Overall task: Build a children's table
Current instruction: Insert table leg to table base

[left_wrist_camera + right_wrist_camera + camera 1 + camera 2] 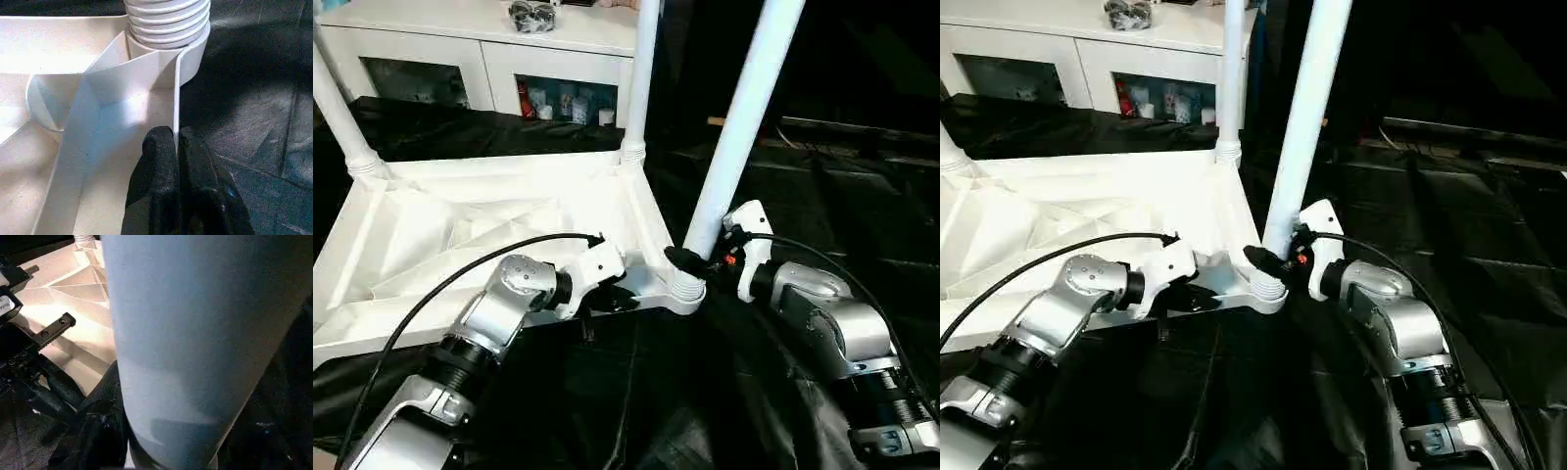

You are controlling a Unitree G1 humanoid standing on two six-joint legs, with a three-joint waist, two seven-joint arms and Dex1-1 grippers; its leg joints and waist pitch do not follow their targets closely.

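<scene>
The top [489, 235] lies upside down on black cloth [685, 411], its ribbed underside facing up. Three legs are visible: one [335, 113] stands in the far corner socket on the left side, one [639, 78] stands in the far socket beyond the two end effectors, and the third leg [744, 117] sits in the near socket [686, 290] between them, leaning a little. Its ribbed end still shows above the socket, so I judge it is not fully seated. The fourth corner cannot be seen, so at least seating this leg remains, then turning the table upright.

The left end effector [176, 142] is pressed almost together, pinching the thin rim of the top just beside the near socket. The right end effector [693, 260] is about half spread around the third leg, low down just above the socket, and touches it.

A cabinet [480, 49] stands behind, well apart.
</scene>
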